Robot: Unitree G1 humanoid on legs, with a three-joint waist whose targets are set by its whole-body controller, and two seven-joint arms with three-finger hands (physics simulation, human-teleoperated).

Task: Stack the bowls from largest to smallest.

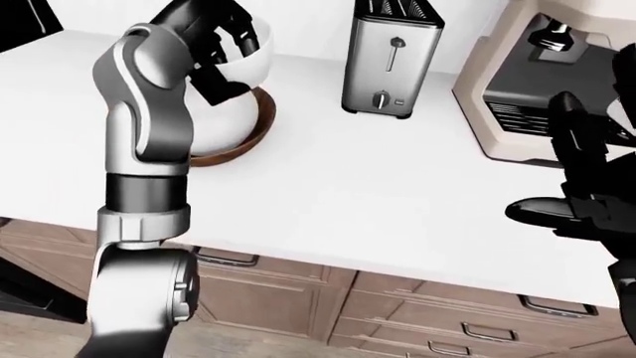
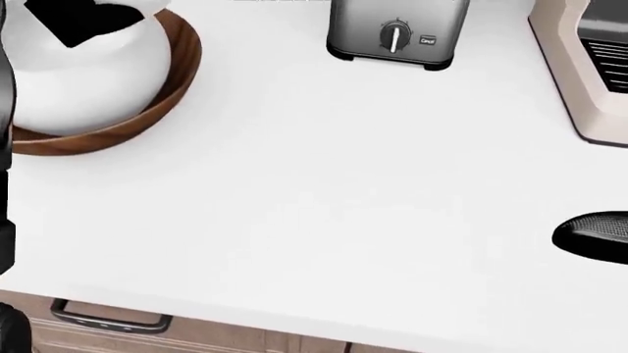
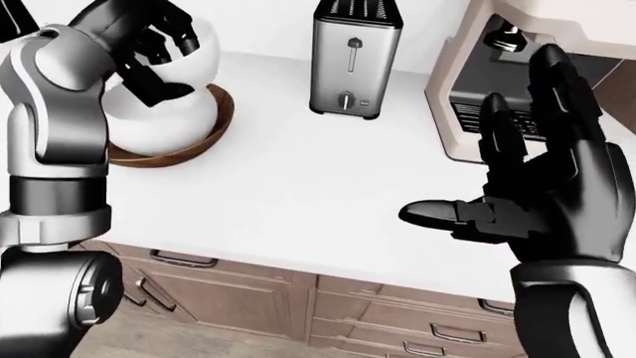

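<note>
Up at the left-eye view's top left, the left hand (image 1: 214, 30) grips a small white bowl (image 1: 248, 60) above a white bowl (image 1: 218, 123) nested in a wooden bowl (image 1: 253, 138). Meanwhile the right hand (image 3: 542, 179) hovers empty, fingers spread, over the counter (image 2: 344, 184).

- The left arm (image 1: 149, 127) hides much of the white bowl (image 2: 93, 81) nested in the wooden bowl (image 2: 167, 95).
- The head view's top edge cuts off the toaster (image 2: 397, 33).
- The coffee machine (image 1: 557, 82) runs past the right edge.
- The small white bowl (image 1: 244, 60) partly hides the left hand's fingers (image 1: 233, 33).
</note>
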